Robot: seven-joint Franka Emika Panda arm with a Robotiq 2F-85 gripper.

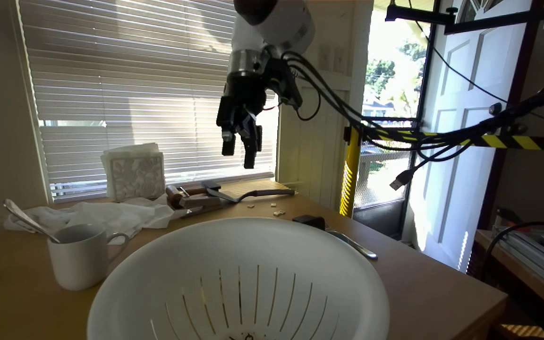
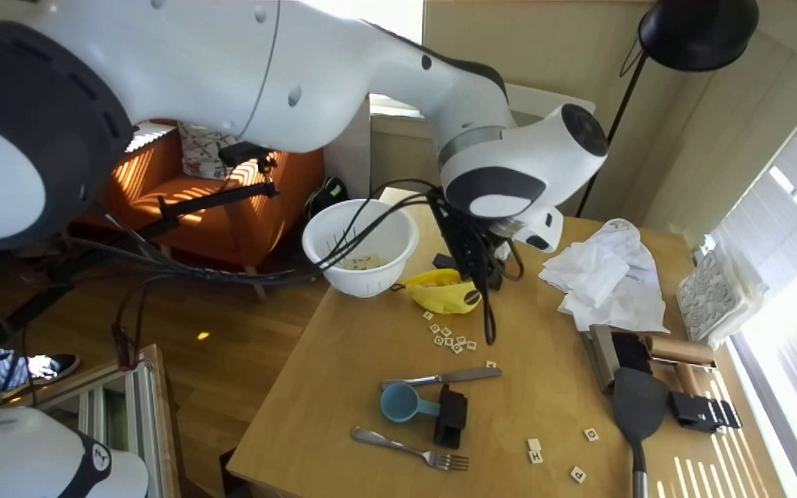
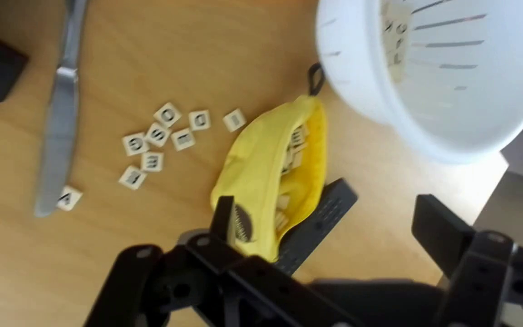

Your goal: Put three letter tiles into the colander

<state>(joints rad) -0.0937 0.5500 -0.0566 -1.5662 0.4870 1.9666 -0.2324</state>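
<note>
The large white colander (image 1: 239,236) shows in both exterior views and at the upper right of the wrist view; several letter tiles (image 3: 395,43) lie in its bottom. Outside it, loose letter tiles (image 2: 448,339) are scattered on the table, a cluster (image 3: 158,136) of them left of a yellow pouch (image 3: 252,172). More tiles show inside the unzipped pouch. High above the table, my gripper (image 1: 239,156) points down with its fingers wide apart. Nothing is between the jaws of the gripper (image 3: 328,218) in the wrist view; one fingertip overlaps the pouch from above, the other appears right of it.
A knife (image 2: 447,377), a blue scoop (image 2: 402,402), and a fork (image 2: 409,449) lie beyond the tiles. Farther along are a black spatula (image 2: 639,408) and white cloth (image 2: 613,283). A mug (image 1: 80,257) stands beside the colander. Black cables (image 2: 246,277) hang from the arm.
</note>
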